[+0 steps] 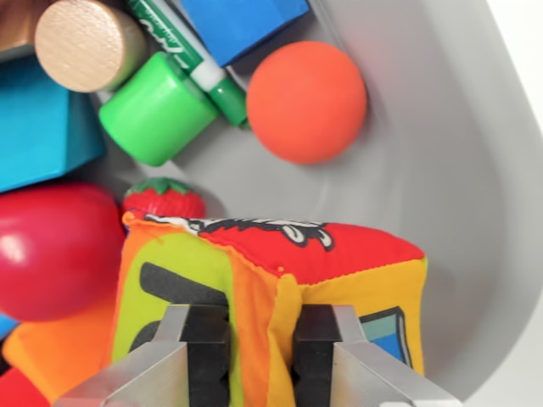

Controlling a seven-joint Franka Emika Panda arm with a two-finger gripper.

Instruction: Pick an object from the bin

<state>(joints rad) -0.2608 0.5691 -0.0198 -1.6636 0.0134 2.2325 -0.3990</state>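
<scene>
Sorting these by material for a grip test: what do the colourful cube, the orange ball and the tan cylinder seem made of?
Colourful cube: soft fabric, with stitched seams and a corner edge puckered between the gripper fingers. Orange ball: probably foam or rubber, matte with no glare. Tan cylinder: likely unpainted wood, faint grain on its end.

I could read no full word anywhere. The marker [188, 52] carried white lettering on its green barrel, too cut off to make out. The cloth cube [280, 301] showed a bold black mark on its yellow-green face, possibly a numeral.
</scene>
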